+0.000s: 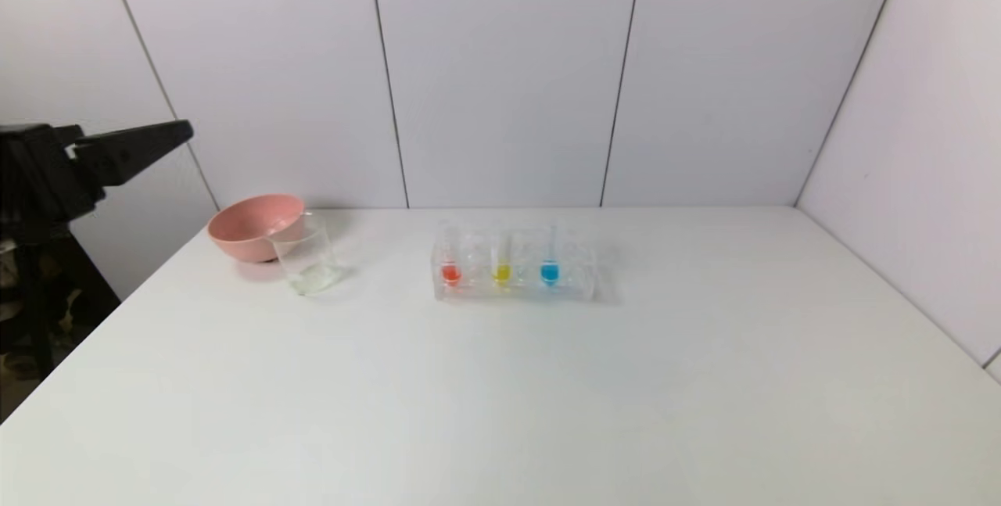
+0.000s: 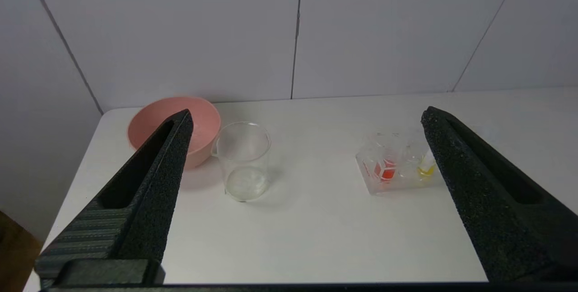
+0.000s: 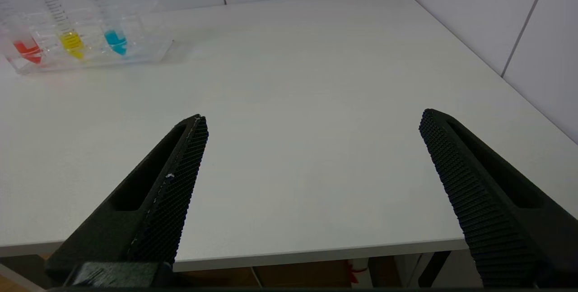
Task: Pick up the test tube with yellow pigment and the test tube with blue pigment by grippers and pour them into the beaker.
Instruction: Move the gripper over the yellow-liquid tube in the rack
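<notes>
- At the far left, off the edge of the surface (image 1: 500, 396), our left gripper (image 2: 307, 118) hung raised with its jaws spread wide and nothing between them.
- Next came the pink bowl (image 1: 254, 226), and just in front of it the beaker (image 1: 307, 263), upright and apparently empty.
- Near the middle stood the clear rack (image 1: 512, 265), holding three tubes in a row: the red tube (image 1: 450, 267), then the test tube with yellow pigment (image 1: 501, 263), then the test tube with blue pigment (image 1: 549, 262).
- Our right gripper (image 3: 314, 122) was unseen from the head; its wrist view showed it back at the near edge, jaws wide and empty, well apart from the rack.
- We judged no pickup had begun; next, each gripper needed to reach the rack and close on its tube above the rack top.
</notes>
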`<state>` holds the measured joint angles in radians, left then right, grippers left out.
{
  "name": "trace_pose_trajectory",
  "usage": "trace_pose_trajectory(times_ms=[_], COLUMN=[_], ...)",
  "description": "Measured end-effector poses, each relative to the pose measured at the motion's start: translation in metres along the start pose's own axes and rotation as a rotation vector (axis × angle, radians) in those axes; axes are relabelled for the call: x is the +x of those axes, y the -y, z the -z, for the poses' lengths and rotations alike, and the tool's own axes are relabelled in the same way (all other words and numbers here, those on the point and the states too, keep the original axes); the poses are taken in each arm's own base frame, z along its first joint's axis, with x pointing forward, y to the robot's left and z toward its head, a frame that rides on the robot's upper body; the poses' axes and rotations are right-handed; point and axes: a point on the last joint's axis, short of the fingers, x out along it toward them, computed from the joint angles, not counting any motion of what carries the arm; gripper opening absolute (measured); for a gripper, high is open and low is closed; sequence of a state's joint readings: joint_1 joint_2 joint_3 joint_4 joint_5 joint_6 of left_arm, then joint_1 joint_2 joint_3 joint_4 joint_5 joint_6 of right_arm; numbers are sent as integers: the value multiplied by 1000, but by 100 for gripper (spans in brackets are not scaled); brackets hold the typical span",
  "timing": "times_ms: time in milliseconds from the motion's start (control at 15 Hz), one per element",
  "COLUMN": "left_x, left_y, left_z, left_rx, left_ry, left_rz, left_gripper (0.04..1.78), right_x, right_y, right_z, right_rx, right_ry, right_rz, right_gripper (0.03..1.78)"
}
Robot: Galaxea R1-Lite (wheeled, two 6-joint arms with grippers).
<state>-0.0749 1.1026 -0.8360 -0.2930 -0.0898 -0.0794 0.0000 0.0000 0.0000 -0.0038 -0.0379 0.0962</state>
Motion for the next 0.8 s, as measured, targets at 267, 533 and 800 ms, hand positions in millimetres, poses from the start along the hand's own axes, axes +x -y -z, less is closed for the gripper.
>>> trace_pose_trajectory(times_ms=[267, 533, 800], left_x=[28, 36, 43], left_y=[8, 21, 39], left_z=[12, 23, 33], left_rx=[-66, -81, -96], left_ry=[-51, -102, -133], left_rz=[56, 116, 164], left_gripper=[176, 176, 176], right_x=[0, 0, 0], right_y=[0, 0, 0], right_z=[0, 0, 0], right_rx=[0, 0, 0], right_ry=[0, 0, 0], right_rz=[0, 0, 0], right_gripper=[171, 171, 171])
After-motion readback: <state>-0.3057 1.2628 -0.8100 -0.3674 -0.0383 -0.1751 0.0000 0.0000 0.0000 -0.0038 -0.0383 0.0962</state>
